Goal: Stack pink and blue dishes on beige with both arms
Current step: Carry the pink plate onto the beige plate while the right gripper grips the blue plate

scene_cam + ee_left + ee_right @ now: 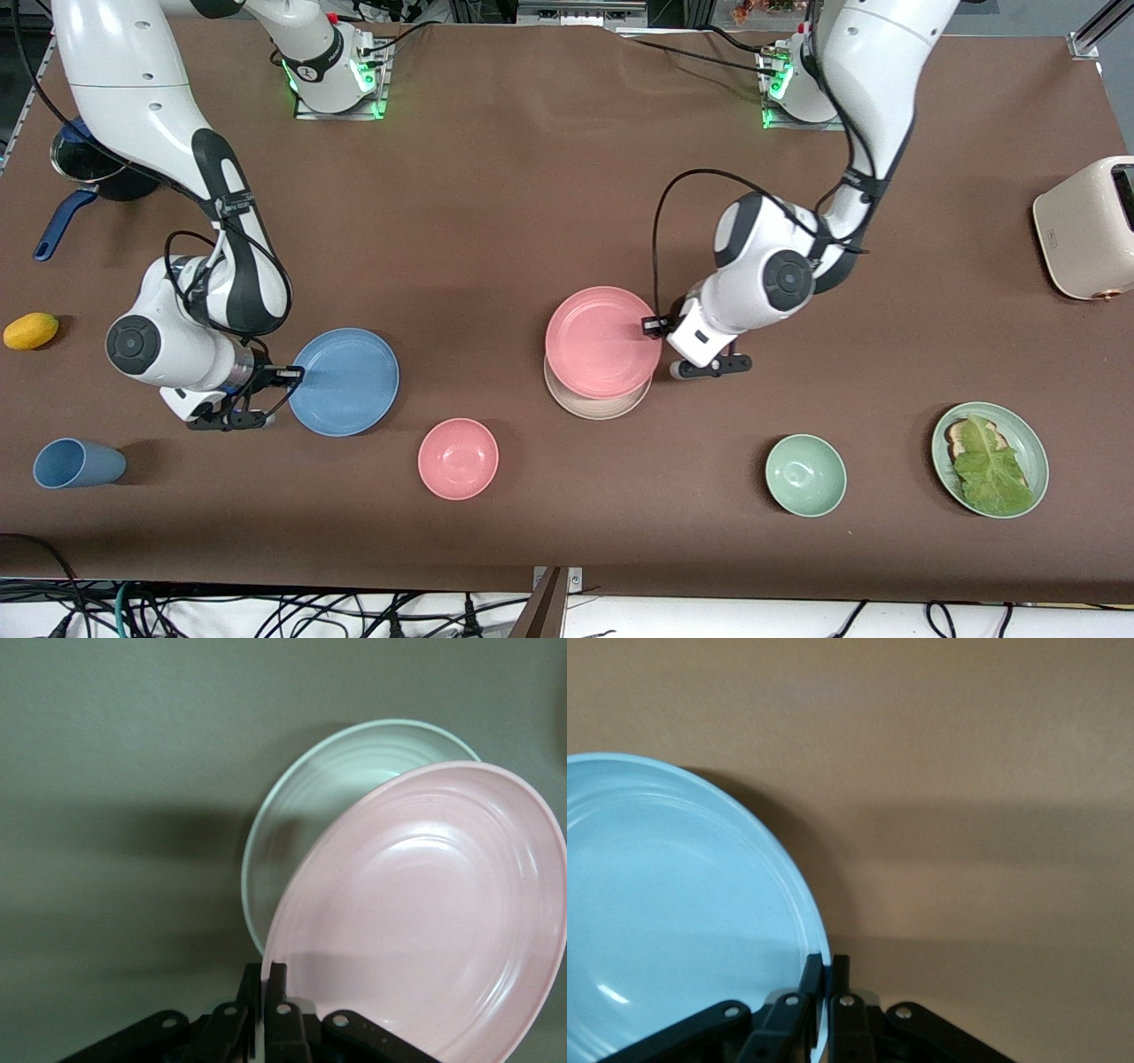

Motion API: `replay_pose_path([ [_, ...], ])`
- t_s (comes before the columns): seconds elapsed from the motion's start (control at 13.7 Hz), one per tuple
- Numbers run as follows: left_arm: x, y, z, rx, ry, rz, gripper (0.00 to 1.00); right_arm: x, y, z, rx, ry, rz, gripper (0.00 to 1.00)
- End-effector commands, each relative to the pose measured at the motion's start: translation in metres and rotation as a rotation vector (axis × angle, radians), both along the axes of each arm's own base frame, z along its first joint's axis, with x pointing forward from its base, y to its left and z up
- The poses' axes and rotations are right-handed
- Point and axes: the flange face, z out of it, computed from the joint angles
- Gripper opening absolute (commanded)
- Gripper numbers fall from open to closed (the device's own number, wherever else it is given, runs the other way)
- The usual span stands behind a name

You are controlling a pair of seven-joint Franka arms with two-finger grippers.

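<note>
- left gripper has its fingers pinched narrow on the rim of the pink plate, at the edge toward the left arm's end of the surface
- pink plate held up over the beige plate, tilted, overlapping most of it; beige rim shows on the side nearer the front camera
- beige plate flat on the surface, about mid-surface
- right gripper has its fingers pinched narrow on the rim of the blue plate, at the edge toward the right arm's end
- blue plate toward the right arm's end, well apart from the beige plate; lifted or resting, cannot tell
- plates round, no long axis
- count: one pink, one blue, one beige plate; two arms
- no writing readable on the plates
</note>
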Motion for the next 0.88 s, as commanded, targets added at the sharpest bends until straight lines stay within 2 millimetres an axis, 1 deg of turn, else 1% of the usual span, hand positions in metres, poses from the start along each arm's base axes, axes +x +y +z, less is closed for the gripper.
replay_pose_path([
  [0.0,0.004,-0.014,-0.013,-0.012,-0.018,0.031,0.00,0.012,0.006,0.056,0.024,0.000,0.035,0.00],
  [0.15,0.004,-0.013,-0.023,-0.009,-0.014,0.033,0.00,0.017,0.009,0.105,0.032,0.019,0.066,0.00],
  [0.29,0.004,-0.012,-0.027,-0.005,-0.011,0.033,0.00,0.012,0.010,0.147,0.041,0.057,0.075,0.00],
  [0.36,0.004,-0.011,-0.031,-0.002,-0.007,0.035,0.00,0.009,0.016,0.169,0.046,0.076,0.083,0.00],
  [0.44,0.004,-0.010,-0.034,0.001,-0.003,0.036,0.00,0.010,0.021,0.186,0.048,0.086,0.090,0.00],
  [0.51,0.004,-0.009,-0.035,0.002,-0.002,0.037,0.00,0.010,0.025,0.195,0.051,0.092,0.095,0.00],
  [0.58,0.006,-0.008,-0.035,0.003,-0.003,0.038,0.00,0.010,0.032,0.198,0.054,0.090,0.092,0.00],
  [0.66,0.008,-0.007,-0.033,0.001,-0.008,0.040,0.00,0.009,0.047,0.200,0.054,0.088,0.091,0.00],
  [0.73,0.009,-0.007,-0.035,0.001,-0.007,0.040,0.00,0.007,0.064,0.200,0.050,0.088,0.089,0.00],
  [0.8,0.009,-0.007,-0.034,0.000,-0.009,0.040,0.04,0.006,0.077,0.200,0.049,0.090,0.078,0.00],
])
